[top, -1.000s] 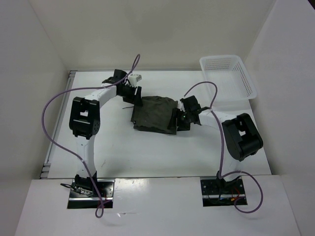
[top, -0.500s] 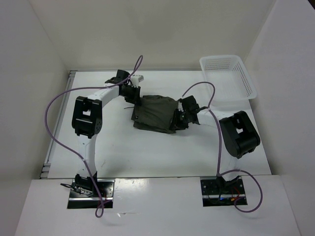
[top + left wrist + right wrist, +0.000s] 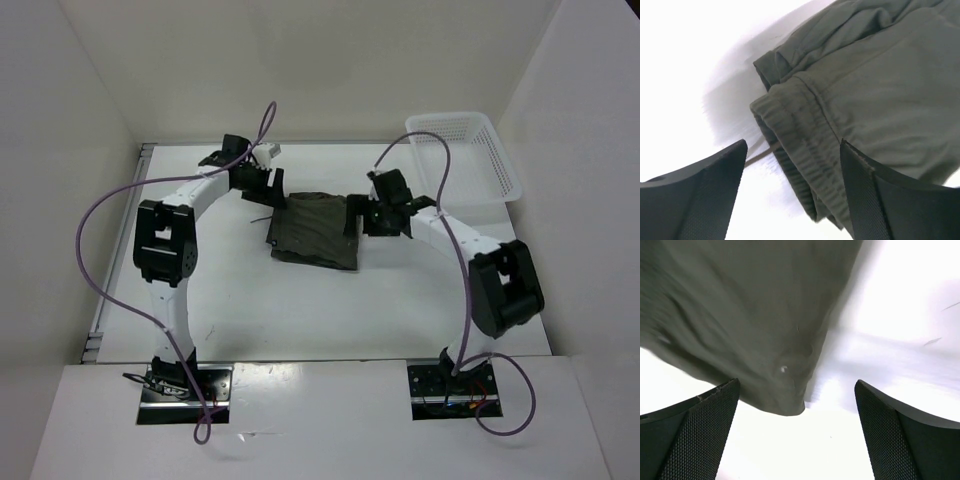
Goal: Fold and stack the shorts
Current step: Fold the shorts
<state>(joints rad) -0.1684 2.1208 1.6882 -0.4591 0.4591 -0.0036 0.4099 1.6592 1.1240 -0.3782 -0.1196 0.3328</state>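
Observation:
The dark olive-green shorts (image 3: pixel 317 230) lie folded in a flat rectangle on the white table, mid-back. My left gripper (image 3: pixel 268 192) is open at the shorts' far left corner. In the left wrist view the gathered waistband (image 3: pixel 800 145) and thin drawstring (image 3: pixel 760 154) lie between its open jaws, not pinched. My right gripper (image 3: pixel 365 213) is open above the shorts' right edge. In the right wrist view a cloth corner (image 3: pixel 785 385) hangs between its wide-open fingers (image 3: pixel 695 435), free of them.
A white lattice basket (image 3: pixel 463 158) stands at the back right corner. White walls close in the table on the left, back and right. Purple cables loop above both arms.
The right gripper has moved toward the back, from the shorts' near right corner to above their right edge. The right arm swung up and away from the near right edge. The shorts now lie flatter.

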